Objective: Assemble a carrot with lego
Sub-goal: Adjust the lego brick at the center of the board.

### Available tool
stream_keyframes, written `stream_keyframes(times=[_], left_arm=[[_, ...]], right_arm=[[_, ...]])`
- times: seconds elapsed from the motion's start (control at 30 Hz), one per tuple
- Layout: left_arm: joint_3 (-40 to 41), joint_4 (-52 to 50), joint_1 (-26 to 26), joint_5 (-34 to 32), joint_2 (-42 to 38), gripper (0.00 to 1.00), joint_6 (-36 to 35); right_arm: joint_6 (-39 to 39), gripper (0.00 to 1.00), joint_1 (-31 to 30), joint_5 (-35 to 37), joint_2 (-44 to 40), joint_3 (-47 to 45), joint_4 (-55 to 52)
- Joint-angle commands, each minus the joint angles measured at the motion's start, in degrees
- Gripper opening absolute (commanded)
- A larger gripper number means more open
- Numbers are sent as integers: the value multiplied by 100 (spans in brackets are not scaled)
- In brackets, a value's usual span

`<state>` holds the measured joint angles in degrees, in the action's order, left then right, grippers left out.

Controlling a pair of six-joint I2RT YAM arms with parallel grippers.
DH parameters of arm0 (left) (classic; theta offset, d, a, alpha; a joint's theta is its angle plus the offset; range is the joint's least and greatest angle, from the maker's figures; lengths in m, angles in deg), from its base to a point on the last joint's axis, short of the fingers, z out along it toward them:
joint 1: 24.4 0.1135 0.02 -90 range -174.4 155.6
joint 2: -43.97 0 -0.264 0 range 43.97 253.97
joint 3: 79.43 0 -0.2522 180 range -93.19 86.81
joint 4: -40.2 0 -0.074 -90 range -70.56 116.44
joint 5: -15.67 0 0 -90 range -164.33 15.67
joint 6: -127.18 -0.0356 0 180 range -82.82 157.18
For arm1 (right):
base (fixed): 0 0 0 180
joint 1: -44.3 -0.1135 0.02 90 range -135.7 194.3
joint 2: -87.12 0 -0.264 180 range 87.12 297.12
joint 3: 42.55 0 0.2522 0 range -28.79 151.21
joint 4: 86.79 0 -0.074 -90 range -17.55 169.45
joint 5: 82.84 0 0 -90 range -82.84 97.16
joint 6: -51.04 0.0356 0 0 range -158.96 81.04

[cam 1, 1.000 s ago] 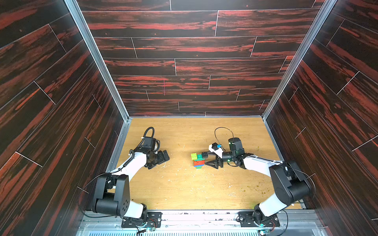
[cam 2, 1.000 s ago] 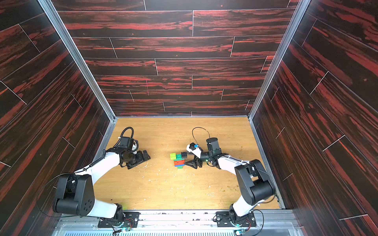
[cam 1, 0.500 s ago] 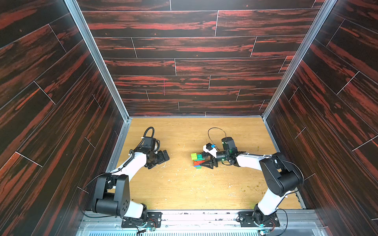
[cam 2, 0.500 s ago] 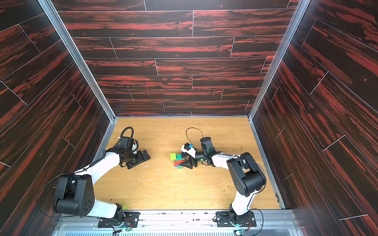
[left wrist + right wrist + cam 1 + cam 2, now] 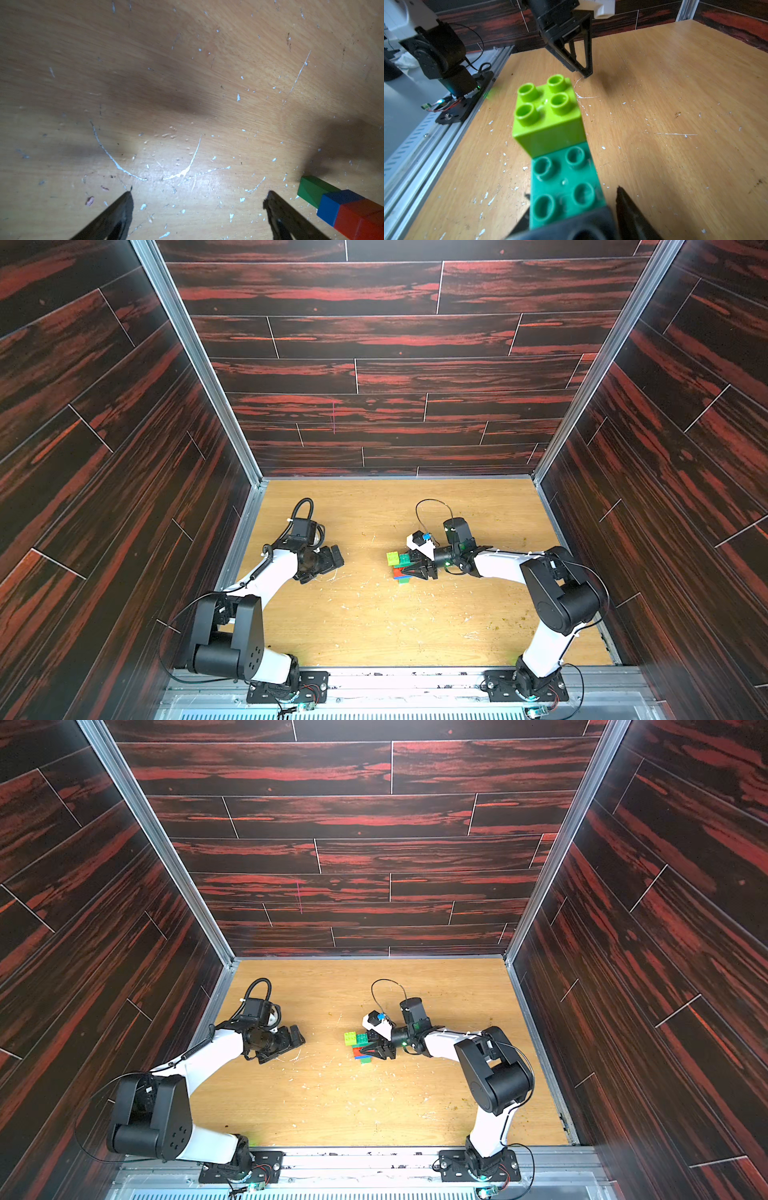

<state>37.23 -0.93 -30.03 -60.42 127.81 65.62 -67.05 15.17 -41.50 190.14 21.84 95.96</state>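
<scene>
STATUS: carrot [image 5: 400, 568] judged fully built, no loose lego seen | LOCATION: table [image 5: 374, 626] centre, green tip toward 6 o'clock | RIGHT gripper [image 5: 411, 567]: straddles teal crossbar [image 5: 564, 180] from 3 o'clock, grip cannot be told | LEFT gripper [image 5: 198, 194]: wide apart, empty, at carrot's 9 o'clock | REMAINING: probably release only

Multicolour brick carrot [image 5: 399, 571], green tip, red body, lime end

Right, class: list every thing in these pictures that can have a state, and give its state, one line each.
left gripper: open, empty, over the table.
right gripper: jaws either side of the carrot's teal end; grip unclear.
carrot: bricks joined in one piece, down at the table.
</scene>
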Motion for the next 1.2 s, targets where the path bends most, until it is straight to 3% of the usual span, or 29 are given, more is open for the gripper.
stream_keyframes(times=[0.0,0.73,1.17], left_arm=[[80,-38,27,-73,-184,100,-74],[77,-31,33,-170,-205,100,-51],[3,4,27,-122,-166,100,-17]], right_arm=[[-103,49,-66,-3,196,153,-298],[-40,21,-86,369,-11,459,-676],[1007,17,92,-381,-456,776,-2746]])
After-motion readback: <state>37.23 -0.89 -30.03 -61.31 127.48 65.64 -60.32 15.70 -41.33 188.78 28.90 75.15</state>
